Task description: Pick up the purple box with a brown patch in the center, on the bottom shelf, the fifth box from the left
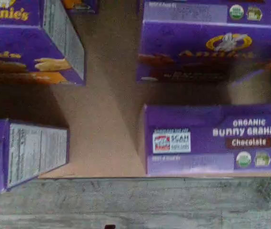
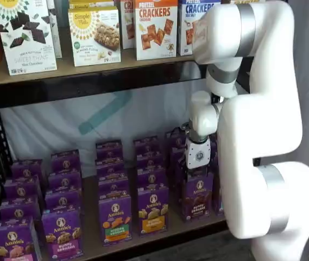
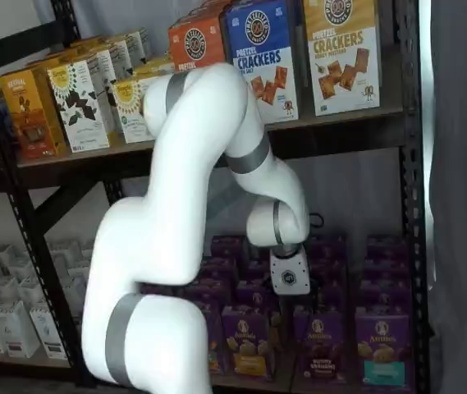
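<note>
The purple box (image 2: 199,197) stands at the front of its row on the bottom shelf (image 2: 92,246), showing brown cookies and a brown band. It also shows in a shelf view (image 3: 323,345). In the wrist view I see its top (image 1: 216,138), printed "Bunny Grahams Chocolate", beside a bare strip of the tan board (image 1: 102,124). My gripper (image 2: 197,173) hangs just above this box's row, its white body upright. It also shows in a shelf view (image 3: 287,295). The black fingers are dark against the cartons, and no gap or grip shows.
Neighbouring purple cartons include one with an orange band (image 2: 115,218), a green one (image 2: 152,210) and a teal one (image 3: 381,349). Cracker boxes (image 2: 155,27) stand on the higher shelf. Black rack posts (image 3: 409,205) frame the shelf. White cartons (image 3: 3,320) sit at far left. Grey floor (image 1: 135,200) lies below the shelf edge.
</note>
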### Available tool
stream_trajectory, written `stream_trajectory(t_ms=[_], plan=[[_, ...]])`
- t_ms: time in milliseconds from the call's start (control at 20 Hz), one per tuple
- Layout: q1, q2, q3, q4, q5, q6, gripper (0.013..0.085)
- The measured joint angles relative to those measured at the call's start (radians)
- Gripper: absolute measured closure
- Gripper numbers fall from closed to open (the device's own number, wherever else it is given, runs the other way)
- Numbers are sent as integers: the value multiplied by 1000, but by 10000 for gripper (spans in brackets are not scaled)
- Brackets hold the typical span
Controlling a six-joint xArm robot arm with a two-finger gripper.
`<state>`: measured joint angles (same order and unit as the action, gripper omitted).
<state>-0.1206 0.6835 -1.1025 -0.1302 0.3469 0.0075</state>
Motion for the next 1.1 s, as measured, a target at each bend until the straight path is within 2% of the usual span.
stream_trajectory(t_ms=[250,650,1100], plan=[[-9,77,-101,6,30,-15,130],[-35,153,-212,-30,50,-9,130],[-49,226,-319,1,85,-54,130]])
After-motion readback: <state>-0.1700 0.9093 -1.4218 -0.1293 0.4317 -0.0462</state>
